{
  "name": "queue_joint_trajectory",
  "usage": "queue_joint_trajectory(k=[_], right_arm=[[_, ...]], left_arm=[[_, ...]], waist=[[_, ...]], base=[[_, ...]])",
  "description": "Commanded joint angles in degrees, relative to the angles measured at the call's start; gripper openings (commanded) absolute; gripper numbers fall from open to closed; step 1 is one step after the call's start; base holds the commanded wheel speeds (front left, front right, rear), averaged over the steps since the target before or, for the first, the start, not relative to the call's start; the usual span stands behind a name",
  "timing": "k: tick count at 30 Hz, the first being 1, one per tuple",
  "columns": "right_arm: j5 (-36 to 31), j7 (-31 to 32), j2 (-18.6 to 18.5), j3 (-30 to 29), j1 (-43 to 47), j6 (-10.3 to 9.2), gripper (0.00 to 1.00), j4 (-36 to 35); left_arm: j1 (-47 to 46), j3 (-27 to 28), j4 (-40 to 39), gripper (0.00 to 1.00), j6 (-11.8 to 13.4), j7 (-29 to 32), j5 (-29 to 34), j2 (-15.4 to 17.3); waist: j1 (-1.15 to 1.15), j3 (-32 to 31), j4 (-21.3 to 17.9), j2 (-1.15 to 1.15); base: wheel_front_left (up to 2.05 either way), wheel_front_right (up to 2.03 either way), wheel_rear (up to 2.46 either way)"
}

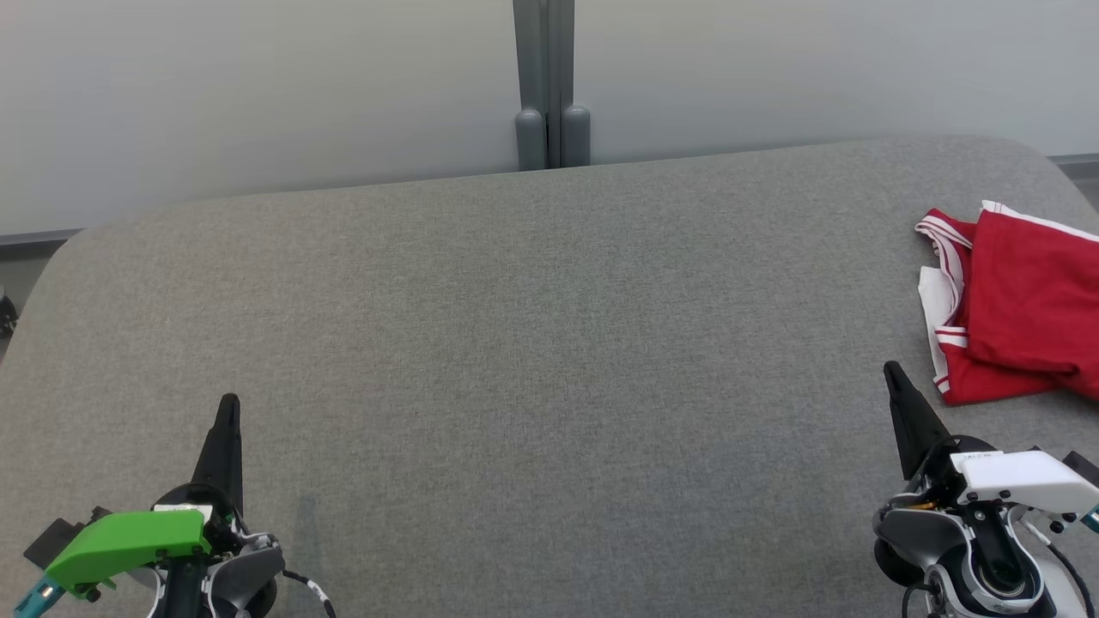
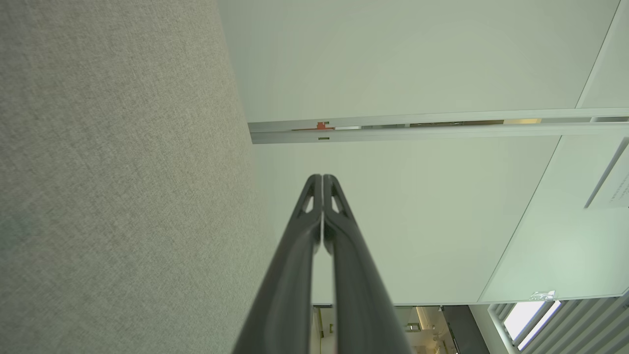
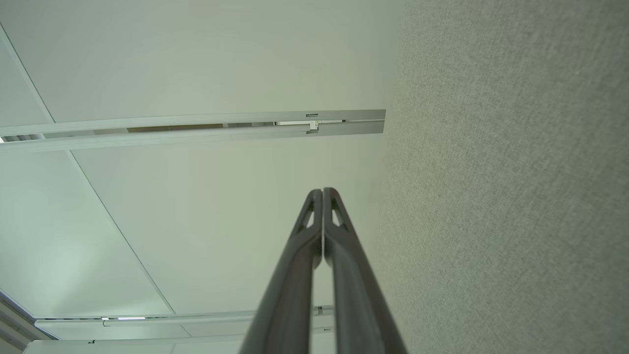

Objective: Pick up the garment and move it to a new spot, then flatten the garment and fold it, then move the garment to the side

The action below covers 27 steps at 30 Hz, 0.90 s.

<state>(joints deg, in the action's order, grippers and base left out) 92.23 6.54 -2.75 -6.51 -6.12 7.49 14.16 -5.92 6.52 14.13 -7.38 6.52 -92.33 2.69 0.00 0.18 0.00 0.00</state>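
Your left gripper [image 1: 227, 402] sits at the lower left of the head view, its two dark fingers pressed together into one thin point, and it has hold of nothing. Look along it in the left wrist view and you get the same story: the fingers [image 2: 295, 260] meet tip to tip, with the grey cloth-covered table [image 1: 515, 326] running down the left side of that view. Your right gripper [image 1: 889, 369] is at the lower right of the head view, closed in the same way and just as empty. In the right wrist view its fingers [image 3: 354, 275] also touch at the tips, and the table runs down the right side. You can tell the arms apart by the green cover [image 1: 129, 541] on the left wrist and the white cover [image 1: 1022, 476] on the right one.

You will find the garment [image 1: 1022, 309], red with white striped trim, lying on the table at the far right, partly cut off by the edge of the head view. It is loosely and unevenly folded rather than spread flat, with the white-edged layers showing along its left side. It lies near the tip of your right gripper, a little beyond it and to the right, and the two are apart. Your left gripper is well apart from it, across the table. Behind the table stands a pale wall [image 1: 258, 103] with a grey post [image 1: 549, 86] at its middle.
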Motion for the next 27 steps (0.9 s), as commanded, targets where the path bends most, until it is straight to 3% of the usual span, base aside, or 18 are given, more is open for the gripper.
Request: queue_joint_trajectory(k=[1, 27], right_arm=[[0.35, 0.19, -0.24, -0.11, -0.31, 0.0, 0.0, -0.26], [0.35, 0.19, -0.24, -0.1, -0.31, 0.0, 0.0, -0.26]], left_arm=[[-0.71, 0.14, -0.14, 0.0, -0.24, 0.22, -0.17, 0.35], [-0.71, 0.14, -0.15, 0.0, -0.24, 0.22, -0.18, 0.35]], waist=[[0.0, 0.0, 0.0, 0.0], [0.0, 0.0, 0.0, 0.0]], base=[[0.0, 0.0, 0.0], [0.0, 0.0, 0.0]])
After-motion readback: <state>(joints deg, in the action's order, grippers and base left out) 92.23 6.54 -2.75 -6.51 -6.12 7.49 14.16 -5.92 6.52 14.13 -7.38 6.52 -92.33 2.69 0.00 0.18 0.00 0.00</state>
